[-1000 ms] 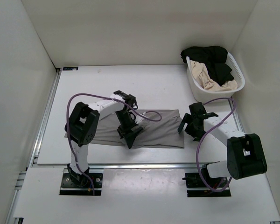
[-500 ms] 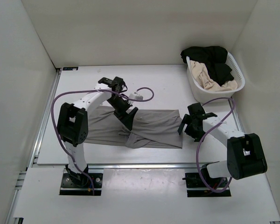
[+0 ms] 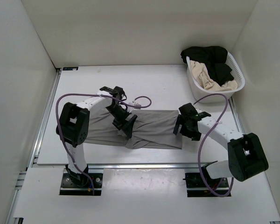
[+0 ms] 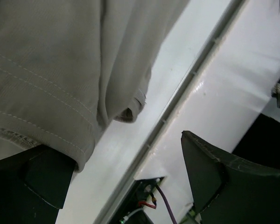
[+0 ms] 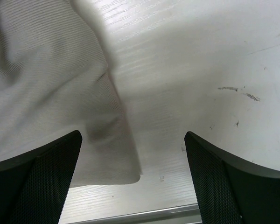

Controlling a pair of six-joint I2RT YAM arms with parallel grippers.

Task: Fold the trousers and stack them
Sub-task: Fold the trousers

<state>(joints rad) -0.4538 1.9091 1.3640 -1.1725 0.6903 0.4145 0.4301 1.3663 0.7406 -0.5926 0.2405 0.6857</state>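
Grey trousers (image 3: pixel 154 128) lie stretched left to right across the middle of the white table (image 3: pixel 154 86). They are flat toward both ends and bunched into creases near the centre. Left gripper (image 3: pixel 123 127) sits over the bunched part — jaws wide apart, nothing clamped. Its wrist view shows a stitched hem edge draped against one finger (image 4: pixel 32 182), with the other finger clear of the cloth. Right gripper (image 3: pixel 184 128) hangs above the trousers' right end, jaws spread — the cloth's near corner lies flat on the table between them. White laundry basket (image 3: pixel 194 88) in the far right corner holds a black garment (image 3: pixel 210 56) and a beige garment (image 3: pixel 212 80).
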